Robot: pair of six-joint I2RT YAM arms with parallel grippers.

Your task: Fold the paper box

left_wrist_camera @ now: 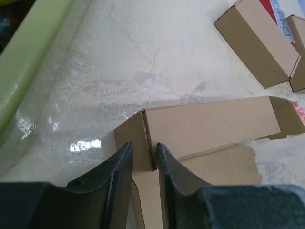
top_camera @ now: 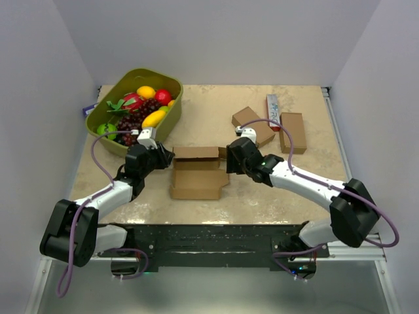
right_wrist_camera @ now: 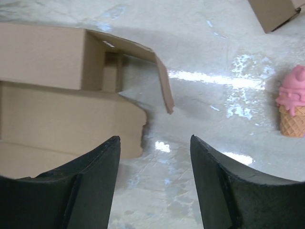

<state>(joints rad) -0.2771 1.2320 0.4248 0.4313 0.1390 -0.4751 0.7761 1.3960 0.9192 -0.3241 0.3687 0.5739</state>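
Our left gripper (top_camera: 169,157) is at the left end of the paper box (top_camera: 196,176), which lies in the middle of the desk (top_camera: 203,118) between the two arms, one long panel raised along its far side. The right gripper (top_camera: 229,157) is just off the box's right end. From above we also see a green tub (top_camera: 177,98) of toy fruit at the far left. At the far right are two plain cardboard boxes (top_camera: 252,123) with a narrow white-and-red carton (top_camera: 273,106) beside them. From the left wrist we find the two dark fingers (left_wrist_camera: 121,164) drawn close together, slightly open at the small end flap (left_wrist_camera: 135,143) at the box's left corner. The cardboard edge shows in the narrow gap between them. The raised panel runs off to the right from there, a flat panel lies on the desk below it, and another small flap sticks out at the far end. One of the plain boxes shows at the upper right, well apart, and the tub's green wall runs along the left edge. From the right wrist we see that gripper's fingers (right_wrist_camera: 97,167) spread wide apart with only bare, glossy desk between them. The paper box lies just ahead to the left, its right end flap swung outward and touching neither finger. A pink ice-cream toy (right_wrist_camera: 292,107) lies at the right edge of this view.
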